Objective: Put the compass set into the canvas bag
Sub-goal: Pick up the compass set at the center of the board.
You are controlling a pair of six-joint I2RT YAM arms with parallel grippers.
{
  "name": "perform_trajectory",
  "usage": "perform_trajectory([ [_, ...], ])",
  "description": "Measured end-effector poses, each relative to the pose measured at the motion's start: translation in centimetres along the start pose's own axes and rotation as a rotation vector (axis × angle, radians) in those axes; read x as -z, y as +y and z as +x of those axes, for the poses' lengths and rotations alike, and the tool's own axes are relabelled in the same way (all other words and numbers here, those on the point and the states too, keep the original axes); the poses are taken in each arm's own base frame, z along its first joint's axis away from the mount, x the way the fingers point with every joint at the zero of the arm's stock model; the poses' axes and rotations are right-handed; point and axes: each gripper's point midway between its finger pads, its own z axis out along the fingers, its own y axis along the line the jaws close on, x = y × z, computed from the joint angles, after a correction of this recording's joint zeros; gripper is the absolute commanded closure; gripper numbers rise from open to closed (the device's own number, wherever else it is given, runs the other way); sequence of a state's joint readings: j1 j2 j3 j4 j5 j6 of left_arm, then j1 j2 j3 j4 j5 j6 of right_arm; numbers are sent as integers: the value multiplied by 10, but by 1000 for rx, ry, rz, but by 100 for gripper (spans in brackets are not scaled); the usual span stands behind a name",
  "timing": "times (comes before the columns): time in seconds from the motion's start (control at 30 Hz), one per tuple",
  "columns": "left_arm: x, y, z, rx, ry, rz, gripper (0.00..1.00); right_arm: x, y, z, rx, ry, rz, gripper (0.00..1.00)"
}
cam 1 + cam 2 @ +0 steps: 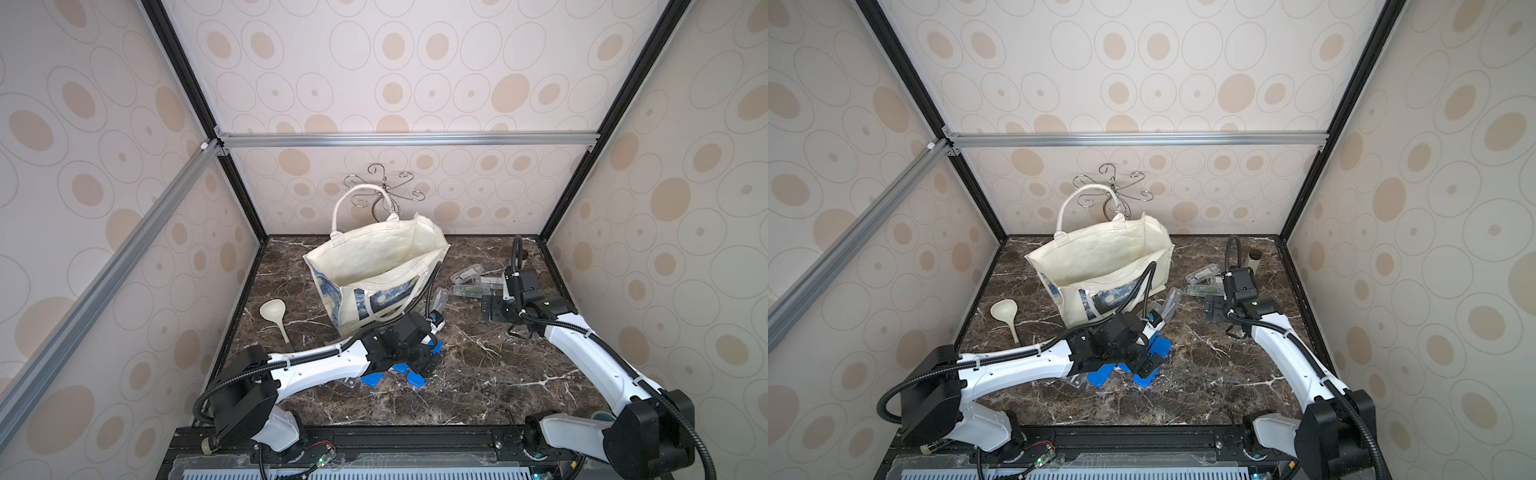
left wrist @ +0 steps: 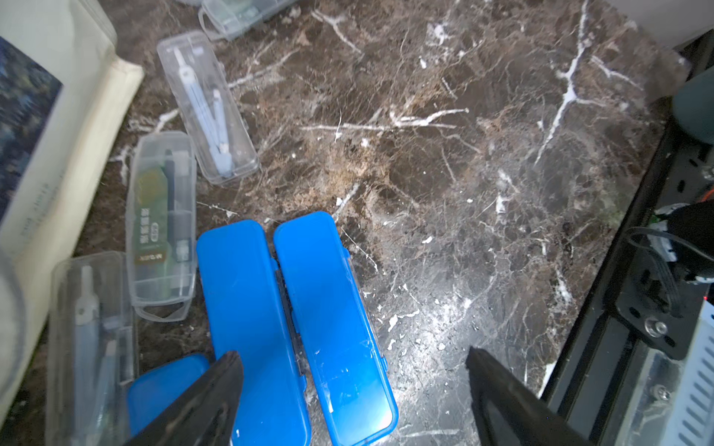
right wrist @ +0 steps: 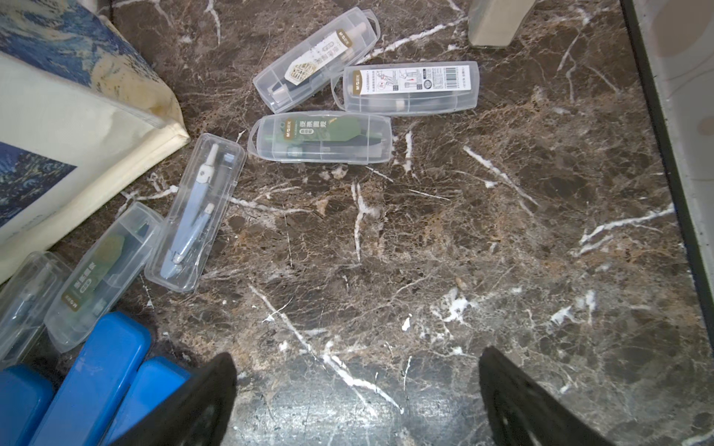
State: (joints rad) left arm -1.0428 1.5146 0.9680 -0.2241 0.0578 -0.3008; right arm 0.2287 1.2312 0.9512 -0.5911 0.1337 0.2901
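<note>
The canvas bag (image 1: pixel 365 253) stands open mid-frame. A compass set (image 3: pixel 195 212) in its clear case lies by the bag's corner. The left gripper (image 2: pixel 352 357) and right gripper (image 3: pixel 358 355) are wide open, holding nothing. The bench (image 1: pixel 498 374) is bare lower right.

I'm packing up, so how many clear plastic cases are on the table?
6. Three cluster near the right arm: white-labelled case, barcode case, green-labelled case. Three line up beside the bag: compass case, second green case, part-hidden case. The left arm may hide more.
</note>
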Motion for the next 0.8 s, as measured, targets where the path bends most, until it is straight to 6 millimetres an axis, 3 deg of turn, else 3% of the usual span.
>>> perform_trajectory([
  [0.33, -53, 5, 45, 76, 212, -34, 13, -2, 1, 11, 0, 16, -20, 0],
  [0.47, -59, 2, 41, 94, 219, -25, 16, -2, 0, 16, 1, 19, -20, 0],
  [0.67, -70, 1, 55, 108, 271, -21, 21, -4, -1, 21, 2, 25, -18, 0],
  [0.8, -73, 3, 53, 111, 286, -38, 26, -6, -2, 24, 3, 32, -16, 0],
])
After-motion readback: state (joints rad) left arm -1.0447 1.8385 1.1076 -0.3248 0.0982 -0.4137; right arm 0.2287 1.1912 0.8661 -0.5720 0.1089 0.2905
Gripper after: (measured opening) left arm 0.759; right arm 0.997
